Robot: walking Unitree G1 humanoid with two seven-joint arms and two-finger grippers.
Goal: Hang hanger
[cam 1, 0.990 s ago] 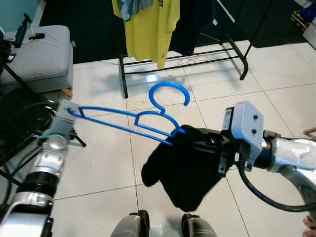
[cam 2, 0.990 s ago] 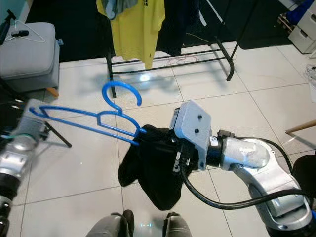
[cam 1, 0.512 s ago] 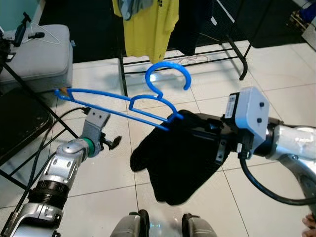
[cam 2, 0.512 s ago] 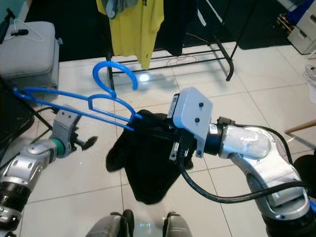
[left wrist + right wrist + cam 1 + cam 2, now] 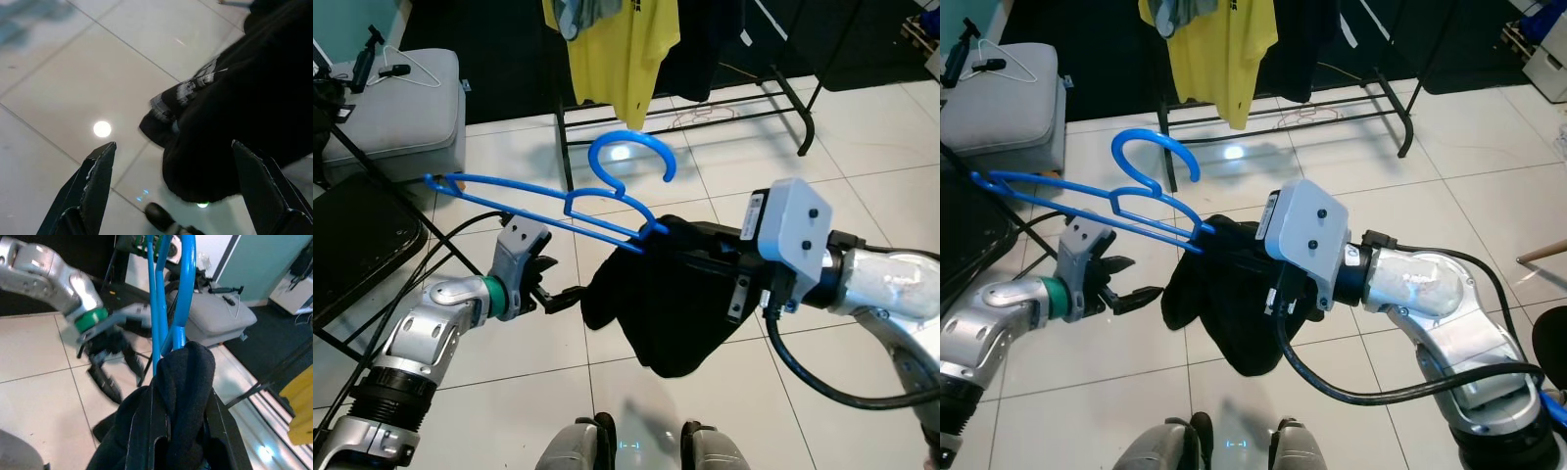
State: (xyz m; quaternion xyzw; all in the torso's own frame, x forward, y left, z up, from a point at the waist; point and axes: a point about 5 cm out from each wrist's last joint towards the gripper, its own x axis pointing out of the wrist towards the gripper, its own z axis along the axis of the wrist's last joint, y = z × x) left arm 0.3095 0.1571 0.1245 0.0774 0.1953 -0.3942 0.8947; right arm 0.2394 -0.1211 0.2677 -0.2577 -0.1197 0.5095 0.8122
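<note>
Right gripper clamps blue hanger and black garment; left gripper open, empty, beside the garment's edge above bare tiled floor.

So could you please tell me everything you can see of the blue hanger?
The blue hanger looks like thin plastic, with a round hook on top and a long double bar. It hangs tilted in the air. A black garment is draped over its right end, where the right hand clamps both. The open left hand sits below, not touching.

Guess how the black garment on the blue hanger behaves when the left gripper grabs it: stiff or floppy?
Likely floppy: the black garment sags in folds off the blue hanger. Probably light, since one end pinch by the right gripper holds it. The open left gripper may bunch it.
</note>
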